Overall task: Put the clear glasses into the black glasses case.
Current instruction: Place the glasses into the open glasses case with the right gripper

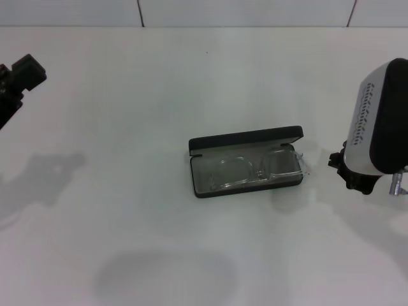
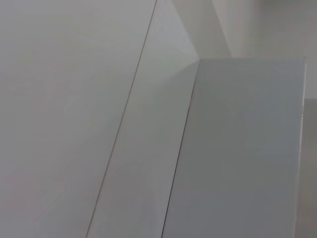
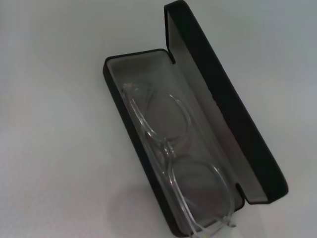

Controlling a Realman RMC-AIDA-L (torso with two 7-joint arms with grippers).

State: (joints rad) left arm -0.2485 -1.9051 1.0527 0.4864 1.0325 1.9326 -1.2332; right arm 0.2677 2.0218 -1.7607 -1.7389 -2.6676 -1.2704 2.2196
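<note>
The right arm's white-and-black housing fills the near right edge of the head view, with its right end effector (image 1: 357, 175) hanging low beside it, just above the counter (image 1: 127, 191); whether its fingers are apart or together cannot be told. The white counter spreads across nearly everything else, with a tiled wall (image 1: 242, 11) at the back.

Near the middle of the counter lies the black glasses case (image 1: 245, 139), lid raised on its far long side, grey lining showing; it sits near the right end effector but apart from it. Inside the tray lie the clear glasses (image 1: 250, 171), lenses side by side along the case's length. In the right wrist view the clear frame (image 3: 171, 148) rests on the lining, and one thin arm tip pokes out over the case's end nearest the right arm.

The left end effector (image 1: 22, 76) is up at the far left edge, well apart from the case; its fingers' state cannot be told.
</note>
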